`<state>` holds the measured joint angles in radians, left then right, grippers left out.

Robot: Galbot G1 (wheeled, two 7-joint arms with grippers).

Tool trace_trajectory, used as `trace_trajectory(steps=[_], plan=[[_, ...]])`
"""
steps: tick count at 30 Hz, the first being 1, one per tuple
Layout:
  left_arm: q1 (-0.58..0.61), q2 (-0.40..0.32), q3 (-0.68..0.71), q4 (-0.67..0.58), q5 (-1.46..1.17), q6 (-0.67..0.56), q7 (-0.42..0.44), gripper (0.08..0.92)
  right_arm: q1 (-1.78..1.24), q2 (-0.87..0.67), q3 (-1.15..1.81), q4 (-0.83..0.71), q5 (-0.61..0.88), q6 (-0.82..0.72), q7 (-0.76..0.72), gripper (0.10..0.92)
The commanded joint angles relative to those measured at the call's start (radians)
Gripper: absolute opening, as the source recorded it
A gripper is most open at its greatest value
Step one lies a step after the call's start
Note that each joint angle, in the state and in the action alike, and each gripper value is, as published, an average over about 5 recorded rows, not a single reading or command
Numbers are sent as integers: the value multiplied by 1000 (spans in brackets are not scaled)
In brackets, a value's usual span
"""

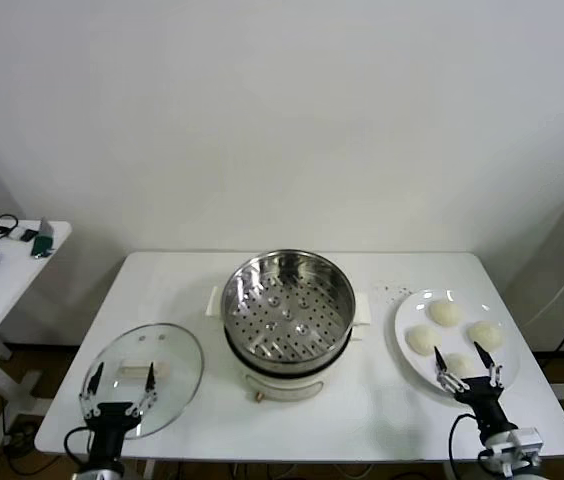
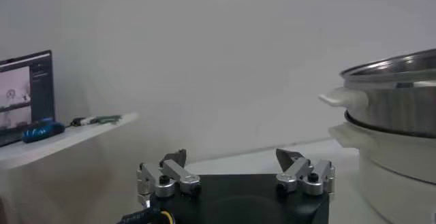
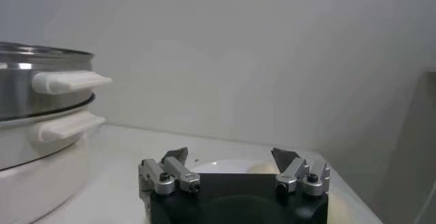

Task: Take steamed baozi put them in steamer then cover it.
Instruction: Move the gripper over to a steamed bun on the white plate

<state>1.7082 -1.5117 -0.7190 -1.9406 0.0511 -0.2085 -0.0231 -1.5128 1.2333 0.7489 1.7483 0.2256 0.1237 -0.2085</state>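
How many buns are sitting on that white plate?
4 buns, all on the plate: one at the far side, one left, one right, and one nearest, partly hidden behind the right gripper.

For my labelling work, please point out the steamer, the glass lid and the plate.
steamer (image 1: 287, 305): head view, perforated bottom.
glass lid (image 1: 177, 350): head view, clear glass near the rim.
plate (image 1: 407, 320): head view, bare left edge.

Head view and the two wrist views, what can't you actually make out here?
- Fourth baozi: head view, partly behind the right tool.
- Plate: right wrist view, mostly hidden by that tool's body.
- Steamer: left wrist view, cut by the frame edge, inside unseen.
- Glass lid: absent from the left wrist view.
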Motion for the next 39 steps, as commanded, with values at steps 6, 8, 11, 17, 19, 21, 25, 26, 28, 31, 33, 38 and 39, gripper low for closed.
trace_trajectory(steps=[6,8,11,17,19,21,25,26,28,31,33,38,39], plan=[[12,25,13,-12,17,2,-20,823,155,-356,-26,-29,-139,-239,-291,823],[17,30,13,-16,22,1,-19,823,201,-459,-63,-68,-150,-256,-375,823],[24,36,16,-17,23,-3,-19,823,313,-603,-145,-152,-202,-261,-519,823],[27,38,22,-11,23,-10,-21,823,622,-752,-406,-294,-336,-268,-757,823],[27,38,21,-11,22,-8,-22,823,737,-765,-508,-359,-369,-250,-806,823],[27,39,19,-11,21,-7,-24,823,854,-765,-612,-428,-389,-229,-834,823],[28,41,14,-10,20,-4,-26,823,1097,-757,-845,-545,-445,-186,-890,823],[28,42,13,-10,19,-4,-26,823,1158,-752,-906,-574,-461,-174,-903,823],[28,42,12,-8,18,-2,-28,823,1273,-735,-1023,-630,-486,-154,-924,823],[25,41,10,-3,16,2,-31,823,1418,-695,-1178,-708,-504,-138,-942,823],[23,39,10,-1,14,4,-33,823,1485,-661,-1256,-753,-509,-132,-948,823],[18,37,8,4,12,11,-35,823,1568,-561,-1344,-865,-537,-107,-954,823],[17,37,7,5,11,12,-35,823,1577,-538,-1353,-888,-547,-101,-954,823]])
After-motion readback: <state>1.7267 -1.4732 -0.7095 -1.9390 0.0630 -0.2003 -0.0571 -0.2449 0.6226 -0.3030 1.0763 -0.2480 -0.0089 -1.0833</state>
